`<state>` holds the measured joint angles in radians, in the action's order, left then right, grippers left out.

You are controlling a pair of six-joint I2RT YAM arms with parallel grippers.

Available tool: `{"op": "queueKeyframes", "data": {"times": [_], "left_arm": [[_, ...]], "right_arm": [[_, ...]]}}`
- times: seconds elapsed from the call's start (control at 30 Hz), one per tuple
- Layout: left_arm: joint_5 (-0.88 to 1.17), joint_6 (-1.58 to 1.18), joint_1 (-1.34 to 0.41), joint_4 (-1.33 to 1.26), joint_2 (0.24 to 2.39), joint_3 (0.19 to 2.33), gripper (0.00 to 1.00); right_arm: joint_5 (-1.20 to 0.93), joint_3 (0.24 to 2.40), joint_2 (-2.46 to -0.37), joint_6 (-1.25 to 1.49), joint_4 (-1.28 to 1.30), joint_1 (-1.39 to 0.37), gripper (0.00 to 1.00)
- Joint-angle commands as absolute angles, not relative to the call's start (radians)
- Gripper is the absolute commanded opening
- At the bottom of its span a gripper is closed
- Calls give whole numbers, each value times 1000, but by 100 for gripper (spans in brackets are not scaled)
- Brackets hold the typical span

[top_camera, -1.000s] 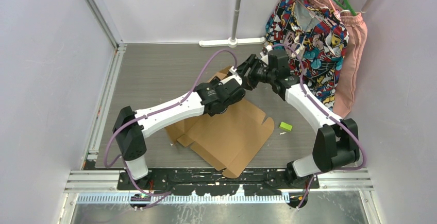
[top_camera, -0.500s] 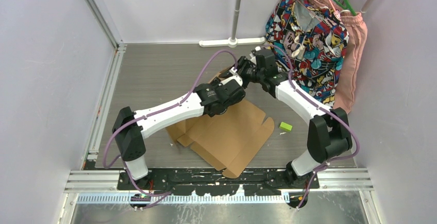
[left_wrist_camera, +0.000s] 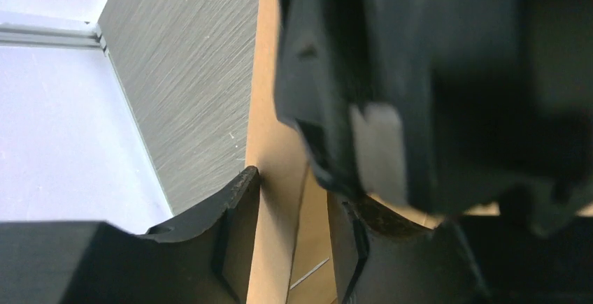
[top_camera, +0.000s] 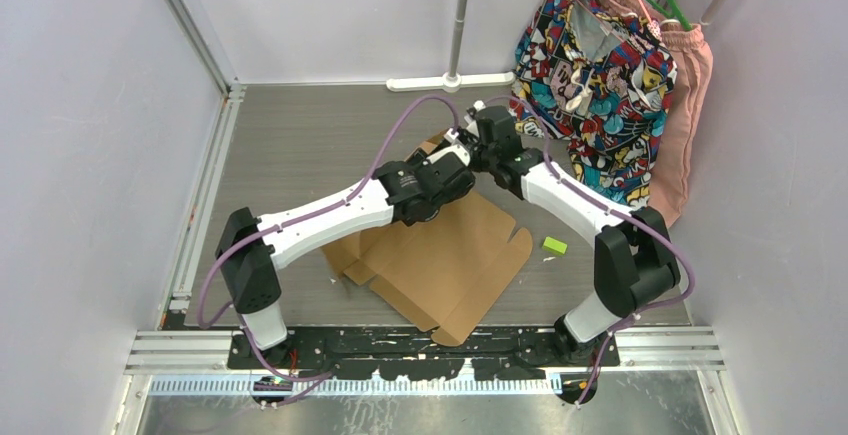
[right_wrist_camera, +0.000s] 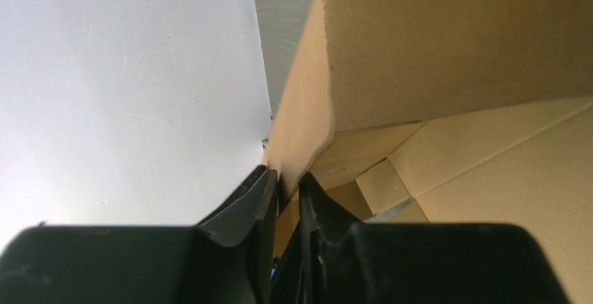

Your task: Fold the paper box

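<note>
The left arm (top_camera: 330,217) and the right arm (top_camera: 570,205) both reach forward and inward, and their wrists meet over the middle of the tabletop (top_camera: 300,135). The left end effector (left_wrist_camera: 294,189) has a flap of the paper box (top_camera: 450,255) between its partly open fingers. The right end effector (right_wrist_camera: 288,182) pinches a box wall, fingers nearly together.
</note>
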<state>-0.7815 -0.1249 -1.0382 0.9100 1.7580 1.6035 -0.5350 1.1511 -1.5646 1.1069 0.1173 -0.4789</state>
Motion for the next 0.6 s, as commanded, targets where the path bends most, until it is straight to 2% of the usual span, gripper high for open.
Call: {"op": "queueKeyframes", "data": {"times": [0.0,0.17,0.4,0.47,0.57], "left_arm": [[-764,-151,-1031,868,1710,1604,41],[-737,-167,-1019,857,1684,1585,41],[-739,-199,-1018,899,1645,1589,41],[-757,-211,-1019,929,1642,1597,38],[-790,-229,-1023,990,1652,1607,26]], "right_arm": [[-540,1107,-1545,1082,72,-501,18],[-519,1040,-1539,1072,-9,-501,2],[-508,955,-1550,1095,-210,-503,1],[-511,942,-1559,1100,-246,-503,1],[-515,929,-1575,1109,-281,-503,1]]}}
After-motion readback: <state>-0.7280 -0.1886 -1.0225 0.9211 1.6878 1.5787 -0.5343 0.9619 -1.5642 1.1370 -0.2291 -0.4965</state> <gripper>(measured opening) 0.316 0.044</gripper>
